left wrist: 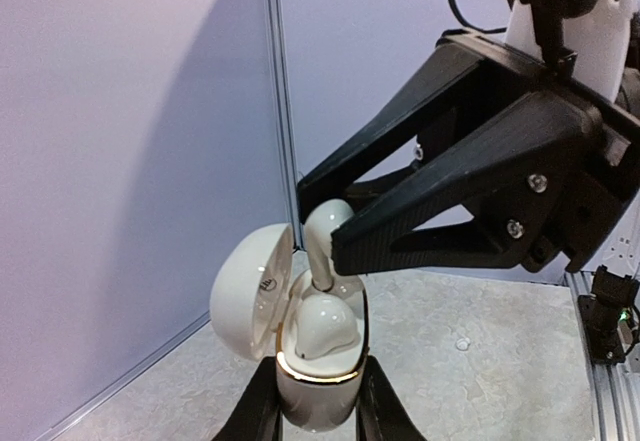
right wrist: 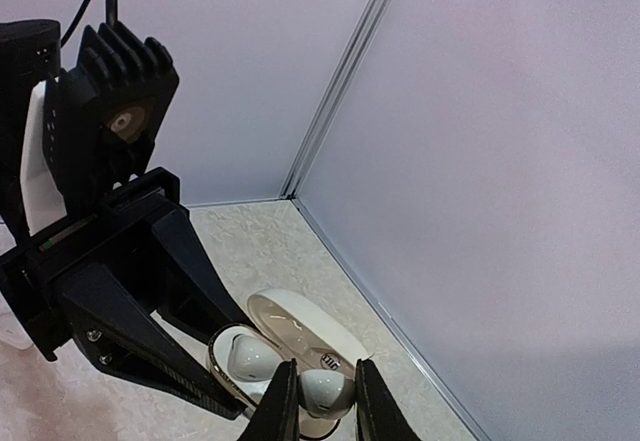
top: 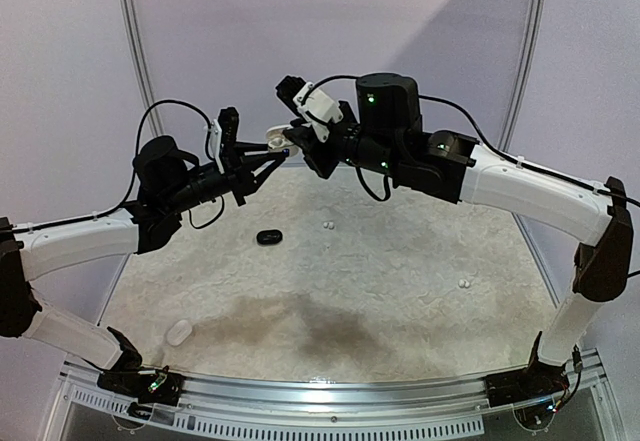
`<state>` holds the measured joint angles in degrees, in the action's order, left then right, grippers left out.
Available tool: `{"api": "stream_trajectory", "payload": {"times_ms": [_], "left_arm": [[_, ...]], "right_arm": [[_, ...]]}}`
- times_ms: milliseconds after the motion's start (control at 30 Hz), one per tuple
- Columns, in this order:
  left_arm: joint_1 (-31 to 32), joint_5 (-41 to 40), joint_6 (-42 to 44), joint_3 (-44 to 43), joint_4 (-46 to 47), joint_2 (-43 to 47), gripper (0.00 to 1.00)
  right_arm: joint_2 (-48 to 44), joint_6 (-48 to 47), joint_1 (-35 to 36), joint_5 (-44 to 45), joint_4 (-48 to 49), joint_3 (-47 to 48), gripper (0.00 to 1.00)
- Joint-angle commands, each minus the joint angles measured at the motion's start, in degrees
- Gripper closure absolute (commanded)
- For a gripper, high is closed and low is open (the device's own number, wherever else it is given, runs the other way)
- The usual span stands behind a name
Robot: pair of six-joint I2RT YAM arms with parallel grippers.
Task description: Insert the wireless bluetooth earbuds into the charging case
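Pale textured tabletop (top: 400, 291) with a brownish patch (top: 300, 321), closed in behind by lilac wall panels (top: 350, 21). Both arms are raised over its far half, and their grippers meet in the air. The left gripper (left wrist: 318, 406) clamps the lower body of a glossy white charging case with a gold rim (left wrist: 318, 376). The case stands upright, its lid (left wrist: 250, 286) swung open to one side. The right gripper (right wrist: 322, 401) overhangs the case mouth, pinching a white stemmed earbud (left wrist: 325, 226). The earbud's long axis is near vertical, stem down in the case. A second white earbud (left wrist: 322, 326) fills the neighbouring well. On the tabletop, well apart, lie a black oval case (top: 269, 237), a white oval case (top: 179, 333) and small loose white buds (top: 328, 226).
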<state>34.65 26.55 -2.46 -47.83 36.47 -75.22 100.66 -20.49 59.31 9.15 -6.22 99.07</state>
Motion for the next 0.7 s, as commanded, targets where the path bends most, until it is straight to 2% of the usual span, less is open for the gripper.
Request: {"api": "stream_trajectory", "payload": {"times_ms": [0, 667], "left_arm": [[0.7, 0.9, 1.0, 0.5, 2.4, 0.4, 1.0], [0.7, 1.2, 1.1, 0.5, 2.6, 0.3, 1.0]], "right_arm": [[2.0, -1.3, 0.0, -0.1, -3.8, -0.5, 0.86], [3.4, -2.7, 0.0, -1.2, -6.4, 1.6, 0.81]]}}
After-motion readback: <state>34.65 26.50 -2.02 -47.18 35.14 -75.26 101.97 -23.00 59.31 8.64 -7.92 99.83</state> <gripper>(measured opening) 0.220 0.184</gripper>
